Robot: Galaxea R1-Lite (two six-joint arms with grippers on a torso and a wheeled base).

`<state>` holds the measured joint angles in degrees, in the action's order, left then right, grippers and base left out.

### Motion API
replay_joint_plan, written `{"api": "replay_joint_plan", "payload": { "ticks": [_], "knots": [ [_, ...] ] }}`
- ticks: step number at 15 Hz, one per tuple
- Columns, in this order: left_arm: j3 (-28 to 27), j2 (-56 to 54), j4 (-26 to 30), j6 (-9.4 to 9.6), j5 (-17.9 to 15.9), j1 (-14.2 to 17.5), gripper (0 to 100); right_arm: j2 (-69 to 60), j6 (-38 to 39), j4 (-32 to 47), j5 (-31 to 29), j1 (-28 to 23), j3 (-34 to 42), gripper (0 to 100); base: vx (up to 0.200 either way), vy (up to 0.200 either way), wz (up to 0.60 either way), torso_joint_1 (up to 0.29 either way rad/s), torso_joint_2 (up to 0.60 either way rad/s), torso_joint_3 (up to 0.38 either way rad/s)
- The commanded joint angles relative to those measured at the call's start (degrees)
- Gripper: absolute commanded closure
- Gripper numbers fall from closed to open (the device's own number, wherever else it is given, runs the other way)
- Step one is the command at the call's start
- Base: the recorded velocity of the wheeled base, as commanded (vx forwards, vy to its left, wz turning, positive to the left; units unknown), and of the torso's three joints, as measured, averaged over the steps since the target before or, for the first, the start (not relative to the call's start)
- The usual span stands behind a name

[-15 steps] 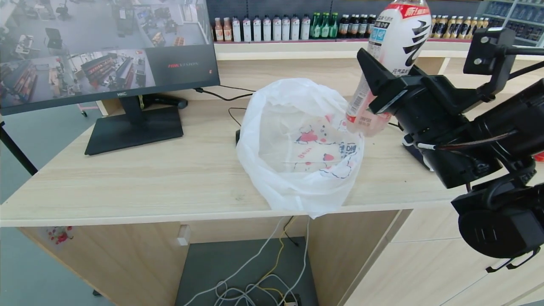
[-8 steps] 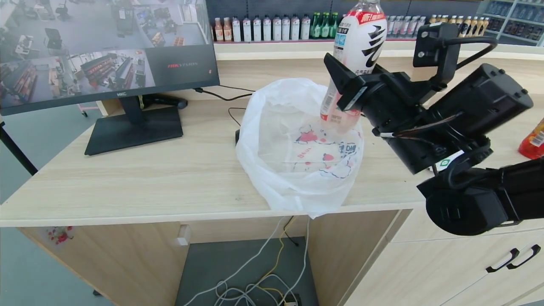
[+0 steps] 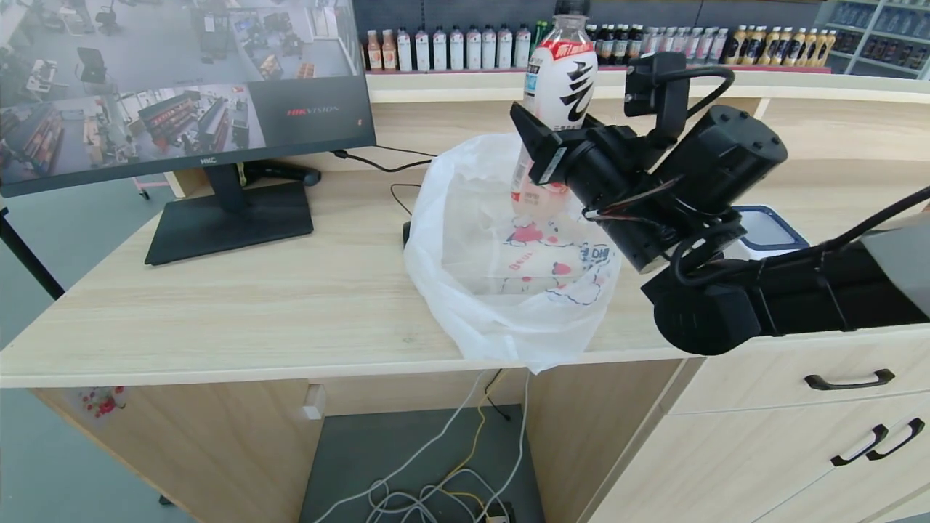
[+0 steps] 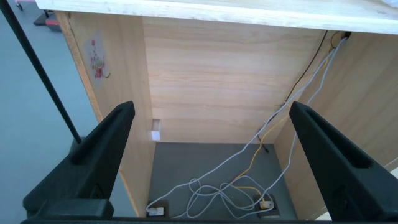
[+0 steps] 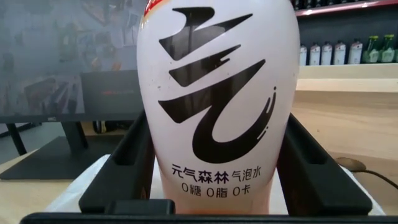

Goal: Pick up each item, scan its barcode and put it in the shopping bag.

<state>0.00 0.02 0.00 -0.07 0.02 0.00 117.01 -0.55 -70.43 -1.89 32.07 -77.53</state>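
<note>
The bottle (image 3: 561, 87) stands near upright in the upper middle of the head view, its dark cap leaning slightly right. It is clear plastic with a white wrap label bearing a bold black brush stroke and a red band at the shoulder, and pale pink drink shows at its base. The right pincer (image 3: 545, 142) clasps it around the lower body. From the right wrist view the bottle's (image 5: 214, 112) label faces the camera between the two dark fingers.

The shopping bag (image 3: 494, 298) is thin, white and translucent, printed with red hearts and cartoon figures. It sits at the frame's centre on the desk (image 3: 218, 305), mouth open upward, its bottom sagging over the front edge. The bottle's lower body overlaps the bag's far rim.
</note>
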Motion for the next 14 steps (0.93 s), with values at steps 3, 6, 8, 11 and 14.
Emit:
{"api": "replay_joint_plan", "payload": {
  "ticks": [3, 6, 8, 11, 14],
  "knots": [
    [0.00, -0.02, 0.00, -0.01, 0.06, 0.00, 0, 5.69, -0.07, 1.61, -0.13, -0.61, -5.00, 100, 0.000, 0.000, 0.00, 0.000, 0.00, 0.000],
    [0.00, -0.02, 0.00, -0.01, -0.02, 0.00, 0, 8.85, -0.07, 2.40, -0.04, -0.70, -8.42, 100, 0.000, 0.000, 0.00, 0.000, 0.00, 0.000],
    [0.00, -0.02, 0.00, -0.01, -0.02, 0.00, 0, 11.32, -0.07, 2.40, -0.04, -0.78, -10.89, 100, 0.000, 0.000, 0.00, 0.000, 0.00, 0.000],
    [0.00, -0.02, 0.00, -0.01, -0.02, 0.00, 0, 12.90, -0.15, 2.22, -0.13, -0.78, -11.41, 100, 0.000, 0.000, 0.00, 0.000, 0.00, 0.000],
    [0.00, -0.02, 0.00, -0.01, -0.02, 0.00, 0, 13.86, -0.33, 2.13, -0.22, -0.78, -11.50, 100, 0.000, 0.000, 0.00, 0.000, 0.00, 0.000]
  ]
}}
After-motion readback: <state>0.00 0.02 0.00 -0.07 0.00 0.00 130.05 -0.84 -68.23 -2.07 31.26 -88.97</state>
